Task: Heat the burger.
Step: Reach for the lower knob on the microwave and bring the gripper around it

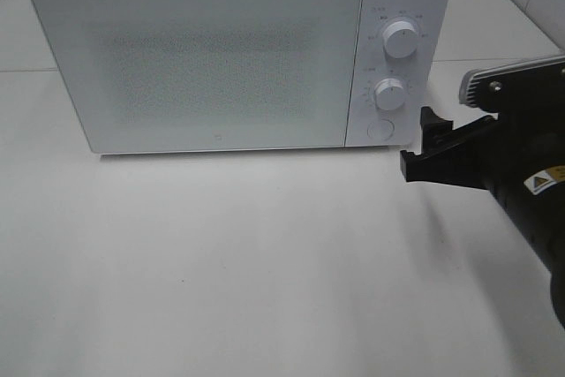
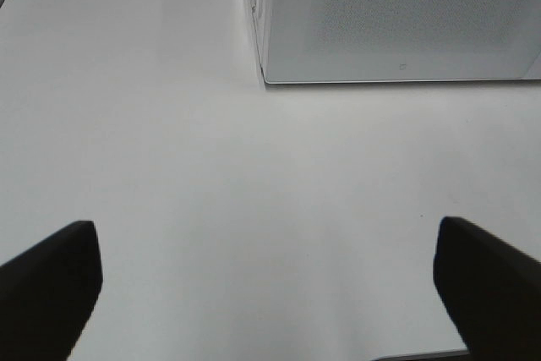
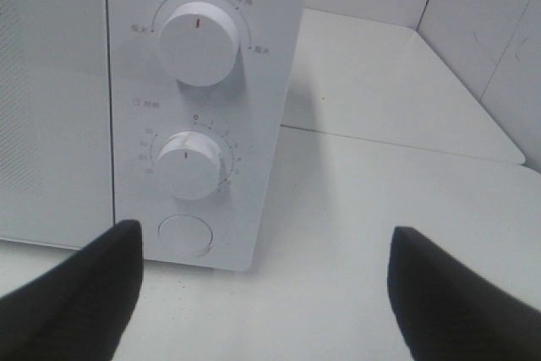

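Note:
No view shows the burger. The white microwave (image 1: 212, 59) stands at the back of the table with its door closed. In the exterior high view my right gripper (image 1: 422, 143) hovers just right of the microwave's lower front corner. Its jaws are open and empty. The right wrist view has the right gripper (image 3: 264, 234) facing the control panel, with the round button (image 3: 185, 235) close ahead. My left gripper (image 2: 266, 227) is open over bare table, well in front of the microwave's door (image 2: 397, 14), holding nothing. It does not appear in the exterior high view.
The control panel carries an upper knob (image 1: 401, 40), a lower knob (image 1: 389, 93) and a round button (image 1: 380, 128). The white tabletop (image 1: 265, 262) stretches in front of the microwave. A tiled wall (image 3: 499, 31) rises behind and to the right.

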`<state>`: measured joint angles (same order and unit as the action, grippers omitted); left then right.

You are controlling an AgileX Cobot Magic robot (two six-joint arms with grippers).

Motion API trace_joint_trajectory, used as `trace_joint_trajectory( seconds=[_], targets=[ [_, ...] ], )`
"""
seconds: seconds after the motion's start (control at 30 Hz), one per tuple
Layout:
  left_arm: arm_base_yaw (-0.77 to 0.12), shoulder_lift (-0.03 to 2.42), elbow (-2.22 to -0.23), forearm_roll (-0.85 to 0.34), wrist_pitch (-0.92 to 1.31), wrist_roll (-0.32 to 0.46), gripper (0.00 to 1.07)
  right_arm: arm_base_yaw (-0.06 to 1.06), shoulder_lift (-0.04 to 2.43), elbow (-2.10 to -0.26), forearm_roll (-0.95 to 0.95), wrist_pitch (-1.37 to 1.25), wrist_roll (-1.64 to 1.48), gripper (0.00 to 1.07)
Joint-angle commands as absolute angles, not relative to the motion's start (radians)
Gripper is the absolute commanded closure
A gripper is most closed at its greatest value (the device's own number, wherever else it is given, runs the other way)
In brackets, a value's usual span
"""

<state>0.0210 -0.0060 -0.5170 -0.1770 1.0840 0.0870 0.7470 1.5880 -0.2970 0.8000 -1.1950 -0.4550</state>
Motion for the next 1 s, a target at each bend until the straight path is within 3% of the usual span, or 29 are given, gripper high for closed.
trace_joint_trajectory(
  seconds=[0.03, 0.6, 1.0],
  targets=[
    [0.023, -0.022, -0.516, -0.183, 1.07, 0.084, 0.06, 0.773, 1.631, -0.34, 0.827, -1.273, -0.467, 0.31],
    [0.023, -0.022, -0.516, -0.183, 1.07, 0.084, 0.06, 0.766, 1.799, -0.49, 0.818, -1.288, -0.377, 0.31],
    [0.023, -0.022, -0.516, -0.183, 1.07, 0.084, 0.06, 0.696, 1.91, -0.584, 0.757, -1.285, -0.328, 0.31]
  ],
)
